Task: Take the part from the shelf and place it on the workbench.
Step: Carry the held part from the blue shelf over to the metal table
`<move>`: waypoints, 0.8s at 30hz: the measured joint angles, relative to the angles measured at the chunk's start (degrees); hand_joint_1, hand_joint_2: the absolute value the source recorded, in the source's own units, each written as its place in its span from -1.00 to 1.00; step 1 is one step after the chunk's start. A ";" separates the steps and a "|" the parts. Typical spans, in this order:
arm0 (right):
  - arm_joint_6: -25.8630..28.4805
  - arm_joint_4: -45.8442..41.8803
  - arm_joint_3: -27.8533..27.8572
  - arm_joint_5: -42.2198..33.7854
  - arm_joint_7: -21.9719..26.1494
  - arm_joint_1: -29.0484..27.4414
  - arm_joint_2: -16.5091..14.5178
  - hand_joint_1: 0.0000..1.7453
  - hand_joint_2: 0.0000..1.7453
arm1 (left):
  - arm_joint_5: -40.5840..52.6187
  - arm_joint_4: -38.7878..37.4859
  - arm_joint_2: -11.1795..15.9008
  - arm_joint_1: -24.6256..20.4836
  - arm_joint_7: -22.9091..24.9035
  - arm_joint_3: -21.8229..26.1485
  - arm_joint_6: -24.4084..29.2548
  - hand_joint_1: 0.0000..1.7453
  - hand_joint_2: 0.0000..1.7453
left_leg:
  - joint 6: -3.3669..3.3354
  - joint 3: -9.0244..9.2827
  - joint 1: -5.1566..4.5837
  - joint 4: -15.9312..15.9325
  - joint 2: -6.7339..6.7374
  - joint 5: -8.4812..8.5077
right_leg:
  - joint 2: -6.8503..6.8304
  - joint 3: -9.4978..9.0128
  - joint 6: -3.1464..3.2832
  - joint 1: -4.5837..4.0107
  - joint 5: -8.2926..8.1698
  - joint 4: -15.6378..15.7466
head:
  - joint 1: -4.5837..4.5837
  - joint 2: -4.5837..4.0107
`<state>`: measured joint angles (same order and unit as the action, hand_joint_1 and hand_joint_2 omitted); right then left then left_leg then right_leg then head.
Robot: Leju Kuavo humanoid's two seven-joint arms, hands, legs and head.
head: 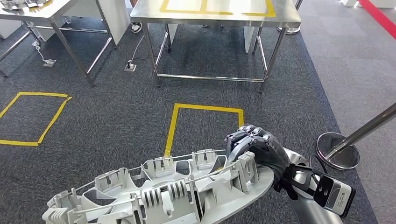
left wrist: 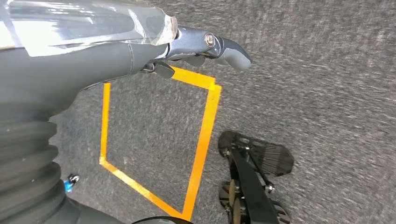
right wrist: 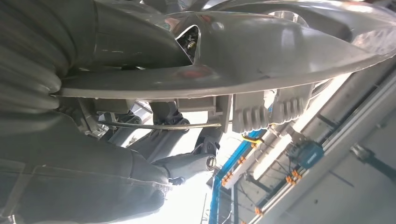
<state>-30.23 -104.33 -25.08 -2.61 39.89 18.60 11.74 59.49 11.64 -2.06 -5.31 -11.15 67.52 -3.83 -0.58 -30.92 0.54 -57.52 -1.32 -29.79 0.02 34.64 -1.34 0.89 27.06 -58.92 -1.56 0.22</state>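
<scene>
Part [head: 163,193]: long, grey-white, ribbed plastic

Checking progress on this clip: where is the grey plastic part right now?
In the head view, the part sits low and centre, gripped at its right end by the right hand, above the carpet, short of the steel workbench.

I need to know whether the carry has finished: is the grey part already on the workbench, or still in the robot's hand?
Still in hand. The right hand grips one end of the part above the carpet; the workbench stands ahead.
</scene>
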 joint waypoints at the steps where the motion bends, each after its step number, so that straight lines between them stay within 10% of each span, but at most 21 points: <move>1: 0.11 -0.03 -0.01 0.00 -0.01 -0.03 -0.05 1.00 1.00 | 0.00 0.01 0.03 0.03 -0.01 0.00 0.01 -1.00 1.00 | 0.34 0.04 -0.03 -0.16 0.00 -0.03 | 0.02 -0.03 0.53 -0.12 0.31 0.07 | -0.03 0.00; 4: 0.29 -0.39 -0.03 -0.09 -0.03 0.00 -0.29 1.00 1.00 | 0.04 0.02 0.01 0.02 -0.01 -0.01 0.00 -1.00 1.00 | 1.19 -0.74 0.06 -2.33 0.40 -0.63 | -0.01 -1.17 1.57 0.09 0.20 0.25 | -0.10 0.00; 8: 0.20 -1.01 -0.05 -0.98 -0.01 0.09 -0.86 1.00 1.00 | 0.09 0.01 0.08 -0.06 -0.02 -0.02 0.02 -1.00 1.00 | 1.70 -8.90 0.10 -15.11 0.81 -5.25 | -0.02 -2.26 2.27 0.06 1.13 0.32 | -0.21 -0.01; 10: -0.10 -1.03 -0.05 -1.57 -0.01 0.04 -1.02 1.00 1.00 | 0.12 0.01 0.08 0.01 -0.01 -0.01 0.05 -1.00 1.00 | 1.66 -10.85 0.10 -15.65 0.81 -3.94 | 0.25 -2.99 2.26 0.02 1.75 0.32 | -0.22 0.00; 13: -0.50 -1.10 -0.01 -2.03 -0.01 0.05 -1.38 1.00 1.00 | 0.37 0.02 0.17 0.00 0.00 -0.02 0.08 -1.00 1.00 | 1.21 -7.12 0.01 -4.70 0.56 2.78 | 0.70 -4.60 1.92 -0.02 2.88 0.38 | -0.16 0.00; 19: -0.81 -1.64 0.08 -2.04 -0.01 0.06 -2.16 1.00 1.00 | 0.86 0.01 0.48 0.04 0.02 -0.02 0.11 -1.00 1.00 | -0.41 -4.48 -0.14 -0.97 0.72 3.45 | 1.20 -4.83 0.01 -0.09 4.75 -0.43 | -0.08 0.00; 24: -0.98 -1.85 0.13 -2.10 0.02 -0.24 -2.49 1.00 1.00 | 1.11 0.01 0.46 -0.07 0.01 -0.02 0.11 -1.00 1.00 | -1.41 -3.02 -0.01 -0.67 1.40 2.26 | 0.64 5.02 -0.73 -0.06 9.67 -16.52 | 0.01 0.01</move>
<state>-31.21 -106.18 -24.94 -4.71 39.91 18.37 9.25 60.60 11.65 -1.60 -5.38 -11.14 67.49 -3.72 -1.99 -33.95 0.53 -58.18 0.09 -27.53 0.66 39.67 -2.07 0.83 36.72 -75.43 -1.55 0.23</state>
